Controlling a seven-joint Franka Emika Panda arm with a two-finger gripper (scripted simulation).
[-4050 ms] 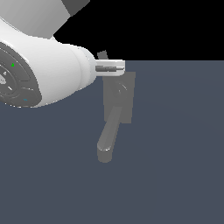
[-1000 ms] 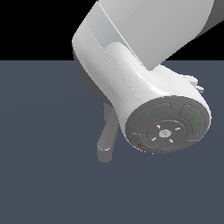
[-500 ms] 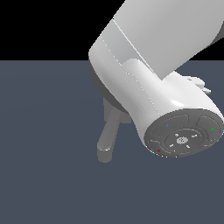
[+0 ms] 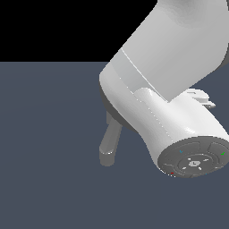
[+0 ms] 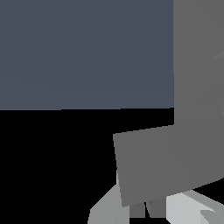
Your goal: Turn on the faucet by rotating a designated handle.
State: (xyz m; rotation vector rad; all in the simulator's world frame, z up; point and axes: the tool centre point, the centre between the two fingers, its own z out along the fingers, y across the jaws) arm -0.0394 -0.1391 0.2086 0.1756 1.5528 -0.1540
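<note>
Dark blue-grey surface (image 4: pixel 49 147) runs behind; the arm (image 4: pixel 170 103) hides most of the faucet (image 4: pixel 108 147), handle in view. Gripper's state I cannot tell. It seems mid-approach; next, pushing the handle round.

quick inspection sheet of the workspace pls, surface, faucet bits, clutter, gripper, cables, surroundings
surface: plain dark blue-grey floor.
job's things: faucet, only its grey handle shows in the exterior view; the base is hidden behind the robot arm. The wrist view shows large flat grey faucet faces very close.
clutter: nothing seen.
gripper: gripper seen only as pale fingers at the grey face; open or shut cannot be told.
cables: nothing seen.
surroundings: black background beyond the floor.
</note>
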